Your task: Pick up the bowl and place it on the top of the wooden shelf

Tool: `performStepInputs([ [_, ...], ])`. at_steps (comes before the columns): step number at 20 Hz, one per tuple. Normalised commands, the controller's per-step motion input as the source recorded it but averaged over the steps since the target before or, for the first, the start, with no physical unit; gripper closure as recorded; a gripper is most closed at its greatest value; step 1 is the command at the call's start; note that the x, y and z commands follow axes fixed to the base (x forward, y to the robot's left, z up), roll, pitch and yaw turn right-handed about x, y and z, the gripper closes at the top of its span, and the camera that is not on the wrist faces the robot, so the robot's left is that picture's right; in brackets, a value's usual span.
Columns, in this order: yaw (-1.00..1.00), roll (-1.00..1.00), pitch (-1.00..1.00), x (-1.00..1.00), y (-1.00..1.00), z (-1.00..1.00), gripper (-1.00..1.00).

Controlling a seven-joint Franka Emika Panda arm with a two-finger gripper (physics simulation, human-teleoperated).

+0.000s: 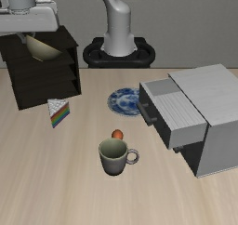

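A cream bowl [41, 48] hangs tilted just over the top of the dark wooden shelf [42, 80] at the exterior view's upper left. My gripper [31, 39] comes down from above onto the bowl's left rim and is shut on it. The bowl's open side faces up and to the right. I cannot tell whether its underside touches the shelf top. The fingertips are mostly hidden against the bowl and the dark shelf.
A striped wedge-shaped slice of cake [59, 112] leans at the shelf's foot. A blue patterned plate [124, 101] lies mid-table. A grey cabinet [216, 112] with its drawer [169, 111] pulled out stands at the right. A green mug [115, 157] and a small red object [118, 134] sit in front.
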Motion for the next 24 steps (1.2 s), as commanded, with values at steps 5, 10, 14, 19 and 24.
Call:
performStepInputs([
  [5, 0.0, 0.0, 0.0, -1.0, 0.0, 0.0, 1.0],
  [10, 0.0, 0.0, 0.0, -1.0, 0.0, 0.0, 1.0],
  [14, 0.0, 0.0, 0.0, -0.5, 0.0, 0.0, 1.0],
  [19, 0.0, 0.0, 0.0, 0.0, 0.0, -0.6, -1.0],
  [24, 0.0, 0.0, 0.0, 0.0, 0.0, 0.0, -1.0],
])
